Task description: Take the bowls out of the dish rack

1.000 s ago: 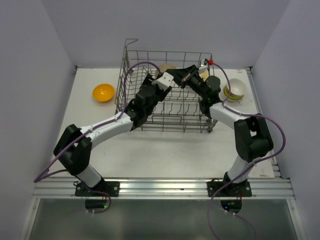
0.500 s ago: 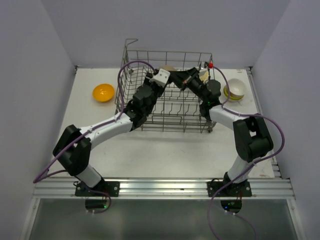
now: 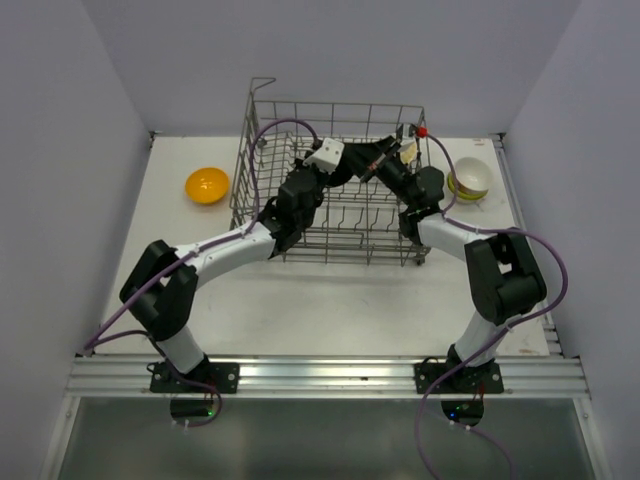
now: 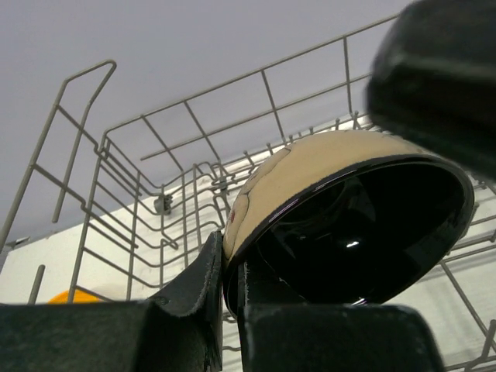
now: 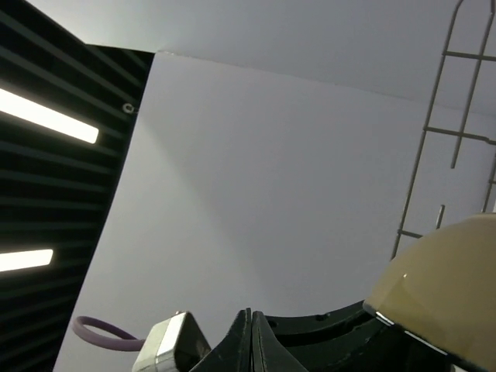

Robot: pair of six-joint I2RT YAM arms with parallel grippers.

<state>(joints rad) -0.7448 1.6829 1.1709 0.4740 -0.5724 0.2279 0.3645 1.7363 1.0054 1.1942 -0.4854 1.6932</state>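
The left jaws, apart a second ago, now clamp the rim of the tan, black-lined bowl (image 4: 310,178) inside the grey metal wire dish rack (image 3: 262,130) on the white desk (image 3: 330,300). The right jaws are pressed together just beside that bowl.

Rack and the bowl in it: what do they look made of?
The rack looks like thin grey metal wire, dull, possibly coated: an open grid of rods. The bowl seems glazed ceramic or hard plastic: beige outside, glossy black inside with a sharp highlight.
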